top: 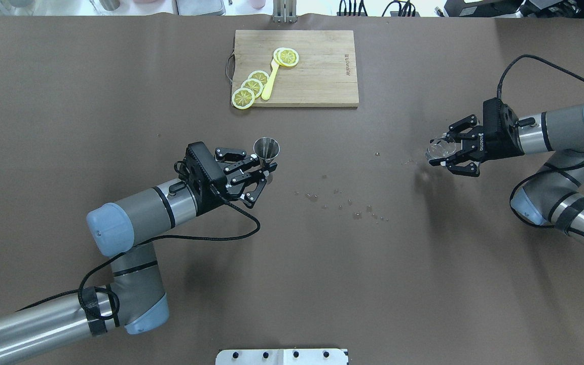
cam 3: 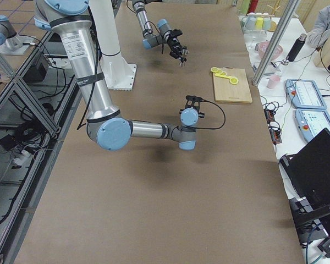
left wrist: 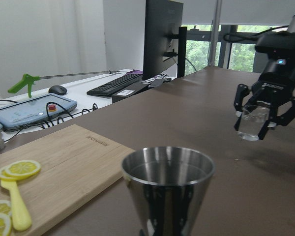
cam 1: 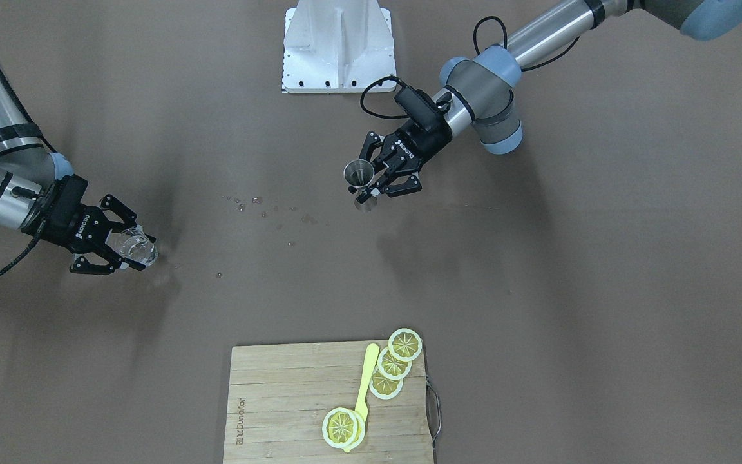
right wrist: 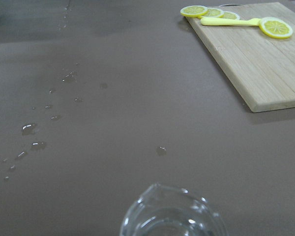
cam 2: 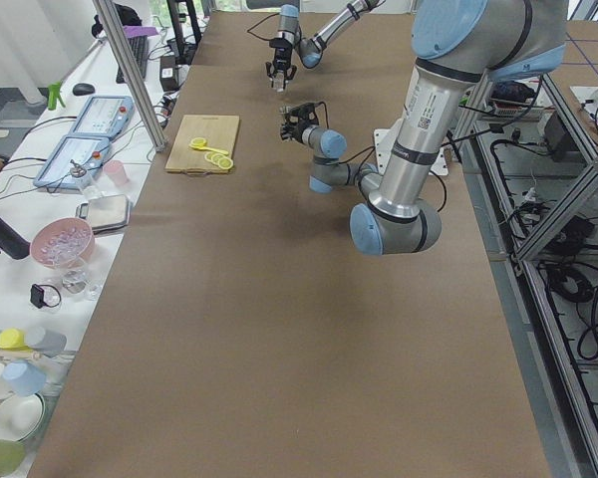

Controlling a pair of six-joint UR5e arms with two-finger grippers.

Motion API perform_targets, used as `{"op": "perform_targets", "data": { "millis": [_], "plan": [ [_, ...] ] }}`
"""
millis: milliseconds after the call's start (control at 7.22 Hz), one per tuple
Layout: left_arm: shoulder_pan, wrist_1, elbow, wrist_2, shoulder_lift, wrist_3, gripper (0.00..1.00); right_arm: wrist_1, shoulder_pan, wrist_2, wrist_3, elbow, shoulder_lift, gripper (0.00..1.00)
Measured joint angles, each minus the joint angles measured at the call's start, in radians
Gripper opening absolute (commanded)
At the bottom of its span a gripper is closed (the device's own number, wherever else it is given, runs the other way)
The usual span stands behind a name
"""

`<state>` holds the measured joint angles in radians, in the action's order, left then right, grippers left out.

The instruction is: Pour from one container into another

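The left gripper [top: 266, 171] pinches the upright steel jigger [top: 266, 147] between its fingers at the narrow waist, while the right gripper [top: 438, 151] clasps the clear glass tumbler [top: 442, 148] between its fingertips.

A robotics lab: two silver and grey robot arms [top: 135, 218] stand on a white bolted mounting plate [cam 1: 339, 48] at a long table [cam 2: 279, 349] covered in brown paper. Ahead of the left gripper [top: 264, 171], past the table's far edge, a white side bench [cam 2: 20, 199] holds blue-grey control pendants [cam 2: 100, 112] with red stop buttons, a keyboard [left wrist: 115, 84], a mouse [left wrist: 56, 89] and a black monitor [left wrist: 162, 34], with an aluminium frame post [cam 2: 130, 70] rising at the edge. Behind the gripper, below the robot's side of the table, cables [cam 2: 568, 284] lie among aluminium framing. Farther ahead, a window [left wrist: 246, 54] shows green trees
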<state>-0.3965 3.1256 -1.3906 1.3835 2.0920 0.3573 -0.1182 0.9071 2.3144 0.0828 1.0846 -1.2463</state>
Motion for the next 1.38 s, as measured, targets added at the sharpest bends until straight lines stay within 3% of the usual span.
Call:
{"op": "perform_targets", "data": {
  "millis": [831,1385],
  "plan": [
    [0.018,0.005,0.063,0.003,0.056,-0.046,0.0,0.007,-0.001,-0.004,0.008,0.041,-0.001,0.0],
    [0.018,0.004,0.061,0.003,0.058,-0.058,0.0,0.012,0.016,0.07,0.023,0.05,-0.004,0.0]
  ]
}}
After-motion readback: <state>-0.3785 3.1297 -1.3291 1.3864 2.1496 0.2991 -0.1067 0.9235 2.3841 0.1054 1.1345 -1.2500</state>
